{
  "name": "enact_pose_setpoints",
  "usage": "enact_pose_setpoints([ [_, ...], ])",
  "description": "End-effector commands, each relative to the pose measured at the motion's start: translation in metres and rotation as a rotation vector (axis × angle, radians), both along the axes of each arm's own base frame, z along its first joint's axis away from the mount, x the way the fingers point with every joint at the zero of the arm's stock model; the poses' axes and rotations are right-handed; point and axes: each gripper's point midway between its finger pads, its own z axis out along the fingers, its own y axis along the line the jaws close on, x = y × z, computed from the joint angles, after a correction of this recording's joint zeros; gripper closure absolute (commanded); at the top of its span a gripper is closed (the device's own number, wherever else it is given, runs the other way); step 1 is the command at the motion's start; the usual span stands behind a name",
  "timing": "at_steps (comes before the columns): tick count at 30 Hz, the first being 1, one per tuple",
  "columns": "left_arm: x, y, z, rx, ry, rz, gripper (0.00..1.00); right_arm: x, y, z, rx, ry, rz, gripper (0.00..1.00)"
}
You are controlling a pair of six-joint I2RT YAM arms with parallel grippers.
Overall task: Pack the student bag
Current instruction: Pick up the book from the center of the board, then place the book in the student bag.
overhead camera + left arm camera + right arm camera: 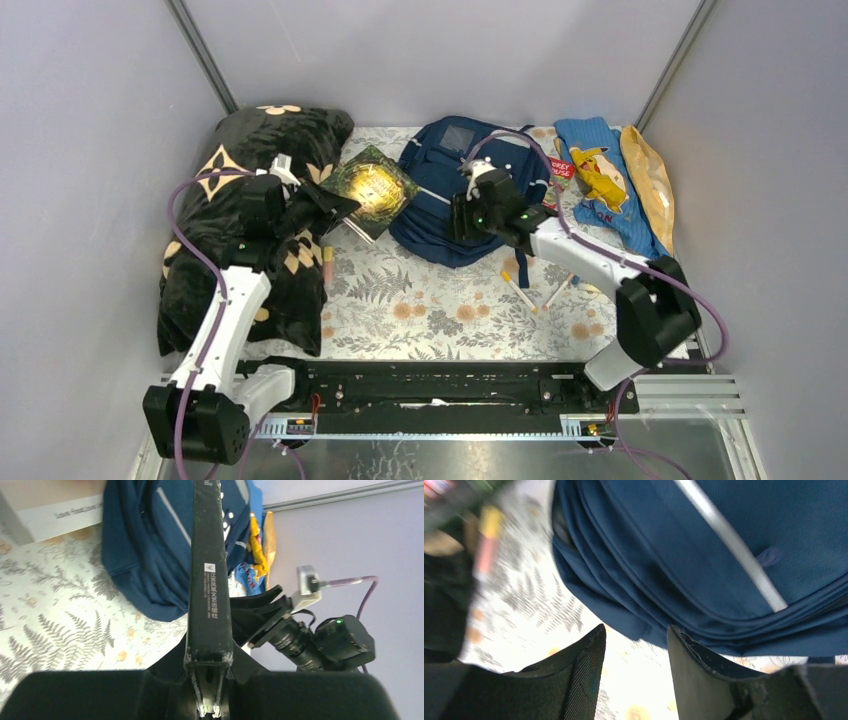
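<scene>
The navy student bag (pixel 425 200) lies at the back middle of the flowered table cover, its pale stripe showing in the right wrist view (pixel 704 555). My left gripper (pixel 325 205) is shut on a dark green book with a gold cover (pixel 372 187), held just left of the bag. The left wrist view shows the book's spine (pixel 209 570) edge-on, clamped between the jaws of the left gripper (pixel 210 680), with the bag (pixel 145 555) beyond. My right gripper (pixel 462 215) hovers at the bag's near edge. Its jaws stand open and empty in the right wrist view (pixel 636 632).
A black blanket with tan flowers (pixel 235 230) fills the left side. A light-blue cloth with a yellow cartoon figure (pixel 600 180) and a yellow packet (pixel 650 185) lie at the back right. White pens (pixel 530 290) lie near the right arm, and a small tube (pixel 327 268) lies by the blanket.
</scene>
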Motion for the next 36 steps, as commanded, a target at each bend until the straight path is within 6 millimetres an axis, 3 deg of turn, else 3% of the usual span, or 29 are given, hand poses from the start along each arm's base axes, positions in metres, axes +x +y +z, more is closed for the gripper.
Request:
enact_pose_setpoints([
  [1,-0.002,0.002,0.037,0.026,-0.114,-0.07,1.0,-0.012,0.003,-0.03,-0.239,-0.001,0.154,0.45],
  [9,0.008,0.01,0.035,0.036,-0.098,-0.072,1.0,0.001,0.026,-0.054,-0.276,0.048,0.202,0.4],
  [21,0.013,0.022,0.022,0.016,-0.083,-0.054,1.0,0.018,0.056,-0.061,-0.213,0.054,0.217,0.36],
  [25,0.011,0.025,0.02,0.018,-0.085,-0.05,1.0,0.029,0.057,-0.07,-0.215,0.04,0.163,0.37],
  [29,0.008,0.025,0.015,0.014,-0.075,-0.056,1.0,0.041,0.055,-0.073,-0.237,0.027,0.116,0.51],
  [33,0.006,0.025,0.013,0.017,-0.075,-0.059,1.0,0.048,0.048,-0.07,-0.259,0.005,0.07,0.86],
  [36,0.004,0.024,0.013,0.019,-0.079,-0.072,1.0,0.045,0.049,-0.05,-0.229,-0.019,0.078,1.0],
])
